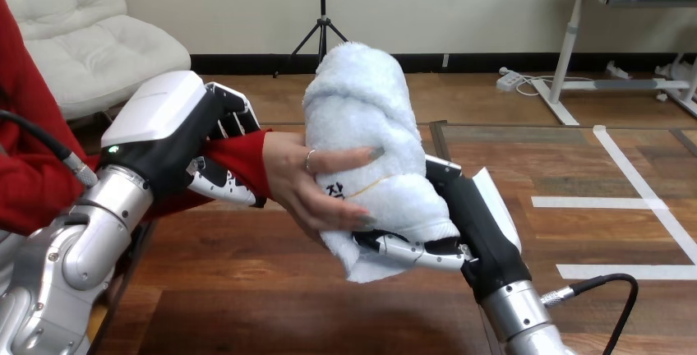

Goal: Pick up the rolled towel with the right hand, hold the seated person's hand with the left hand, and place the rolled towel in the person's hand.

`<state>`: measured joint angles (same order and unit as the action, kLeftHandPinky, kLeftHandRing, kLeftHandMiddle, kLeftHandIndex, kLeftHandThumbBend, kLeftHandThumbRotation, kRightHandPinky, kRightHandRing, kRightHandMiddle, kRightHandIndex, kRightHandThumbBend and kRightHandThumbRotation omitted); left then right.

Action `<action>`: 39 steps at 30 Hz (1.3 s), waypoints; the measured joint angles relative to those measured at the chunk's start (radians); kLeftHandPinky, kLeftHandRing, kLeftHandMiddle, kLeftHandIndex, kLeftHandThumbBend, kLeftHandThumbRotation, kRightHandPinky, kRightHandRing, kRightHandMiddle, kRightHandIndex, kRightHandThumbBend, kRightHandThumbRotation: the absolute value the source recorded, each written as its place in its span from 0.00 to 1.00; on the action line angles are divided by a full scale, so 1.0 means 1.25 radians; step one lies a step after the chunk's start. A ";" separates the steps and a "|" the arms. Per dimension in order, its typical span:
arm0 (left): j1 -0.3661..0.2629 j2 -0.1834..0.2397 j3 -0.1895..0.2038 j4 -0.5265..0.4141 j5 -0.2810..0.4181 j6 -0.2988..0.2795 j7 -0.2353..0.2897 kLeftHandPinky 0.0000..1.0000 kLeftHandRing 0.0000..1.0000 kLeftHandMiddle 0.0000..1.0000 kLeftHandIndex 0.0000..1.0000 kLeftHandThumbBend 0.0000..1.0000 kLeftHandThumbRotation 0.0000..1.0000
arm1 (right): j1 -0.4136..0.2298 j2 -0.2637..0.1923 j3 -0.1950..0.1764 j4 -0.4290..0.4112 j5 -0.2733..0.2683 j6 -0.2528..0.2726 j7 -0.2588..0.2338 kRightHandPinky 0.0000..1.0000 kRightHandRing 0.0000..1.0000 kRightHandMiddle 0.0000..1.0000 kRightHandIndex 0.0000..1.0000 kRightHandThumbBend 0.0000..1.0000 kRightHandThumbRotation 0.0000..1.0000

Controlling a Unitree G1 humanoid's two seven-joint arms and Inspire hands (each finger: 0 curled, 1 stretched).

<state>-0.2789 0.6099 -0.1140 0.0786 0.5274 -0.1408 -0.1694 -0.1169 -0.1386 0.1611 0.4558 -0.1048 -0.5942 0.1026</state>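
A white rolled towel (362,125) stands nearly upright in the middle of the head view. My right hand (464,215) grips its lower part from the right, thumb curled under the towel's bottom end. The person's hand (316,178) comes in from the left with its fingers laid across the towel's front. My left hand (193,145) is curled round the person's wrist, over the red sleeve (238,158), with its fingers wrapped on both sides of it.
The wooden table (271,289) lies below both hands. The person's red-sleeved arm (29,174) fills the left edge. A dark seam in the table runs just behind my right hand.
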 measured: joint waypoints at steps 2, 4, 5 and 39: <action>0.000 0.002 0.000 -0.004 -0.002 0.003 -0.009 0.42 0.49 0.53 0.52 0.85 0.04 | 0.004 -0.005 0.000 -0.012 0.011 0.024 0.021 0.59 0.70 0.75 0.78 0.94 0.83; 0.000 0.004 0.000 -0.010 -0.001 0.007 -0.017 0.44 0.52 0.55 0.54 0.85 0.09 | 0.009 -0.010 0.000 -0.021 0.021 0.042 0.040 0.61 0.72 0.77 0.80 0.97 0.88; 0.000 0.005 0.000 -0.014 -0.001 0.008 -0.022 0.44 0.52 0.56 0.55 0.85 0.11 | 0.011 -0.013 0.000 -0.025 0.025 0.050 0.049 0.62 0.73 0.77 0.81 0.98 0.89; 0.006 0.032 0.008 -0.069 0.029 0.035 -0.063 0.55 0.66 0.69 0.68 1.00 0.70 | 0.030 -0.054 -0.012 -0.076 0.088 0.179 0.248 0.84 0.90 0.92 0.96 1.00 1.00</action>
<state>-0.2715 0.6494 -0.1040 -0.0080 0.5640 -0.0966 -0.2482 -0.0790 -0.2059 0.1458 0.3603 0.0057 -0.3707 0.4122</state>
